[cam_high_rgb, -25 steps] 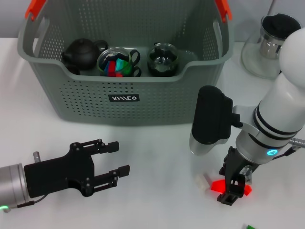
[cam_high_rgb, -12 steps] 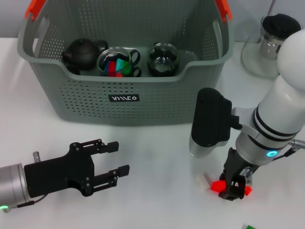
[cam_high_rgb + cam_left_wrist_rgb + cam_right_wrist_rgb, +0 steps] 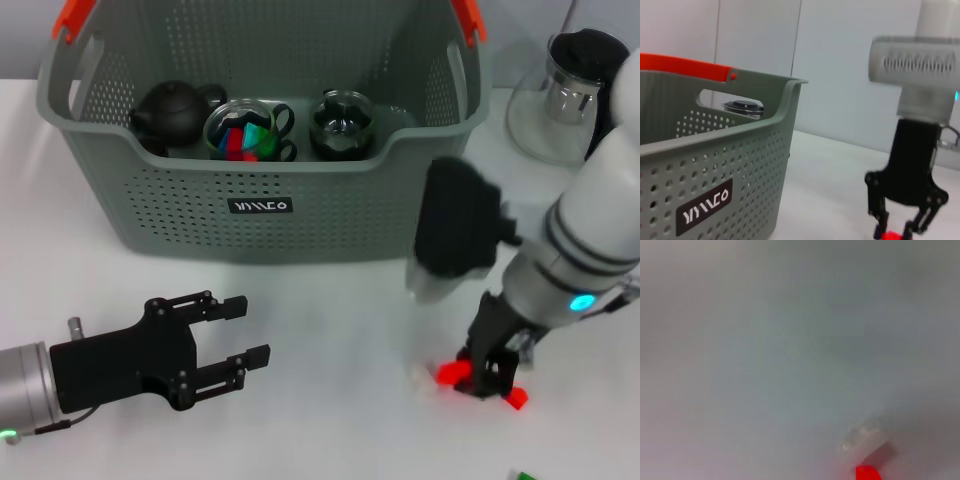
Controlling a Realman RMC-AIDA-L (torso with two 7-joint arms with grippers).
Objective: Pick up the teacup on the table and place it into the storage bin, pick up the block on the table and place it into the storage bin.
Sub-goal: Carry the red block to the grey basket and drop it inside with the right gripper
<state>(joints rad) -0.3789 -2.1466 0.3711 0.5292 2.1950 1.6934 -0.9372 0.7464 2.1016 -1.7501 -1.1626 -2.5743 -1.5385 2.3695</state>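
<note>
The block [image 3: 452, 373], red, sits low on the white table [image 3: 330, 400] at the right, between the fingers of the right gripper [image 3: 487, 372], which looks closed on it; whether it has left the table I cannot tell. From the left: the left gripper [image 3: 222, 338] hangs part open above the table, well apart from the block, so the right arm is plainly the nearer. The storage bin [image 3: 260, 207] stands behind and to the left of the block, its front wall tall, with a teapot [image 3: 172, 112] and glass cups inside. I judge the carry must rise above that rim before crossing. A pale block [image 3: 418, 377] lies just beside the red one. A glass pot [image 3: 563, 90] stands right of the bin
</note>
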